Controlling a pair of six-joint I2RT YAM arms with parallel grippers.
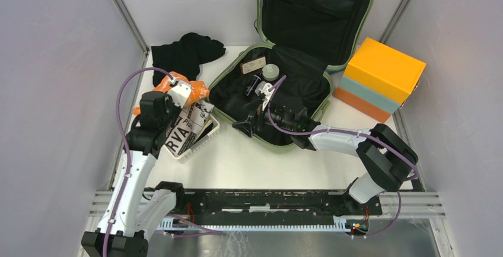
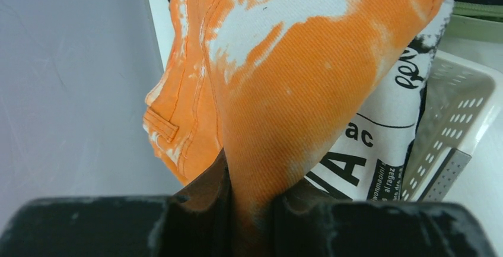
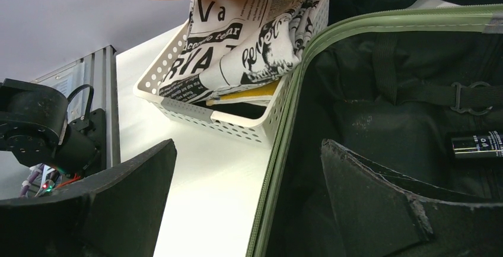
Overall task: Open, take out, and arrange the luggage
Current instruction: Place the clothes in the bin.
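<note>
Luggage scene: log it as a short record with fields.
Luggage: open, lid swung back
Inside: small jar, tan card
Left fingers: shut on orange cloth, over white basket
Basket contents: printed cloth
Right fingers: open, over the luggage's near rim
Elsewhere: black garment, orange box

The luggage has a smooth, hard green shell and a matt black cloth lining. The orange garment is woven cloth with a fine ribbed weave. The basket is white perforated plastic, the desk smooth and white.
</note>
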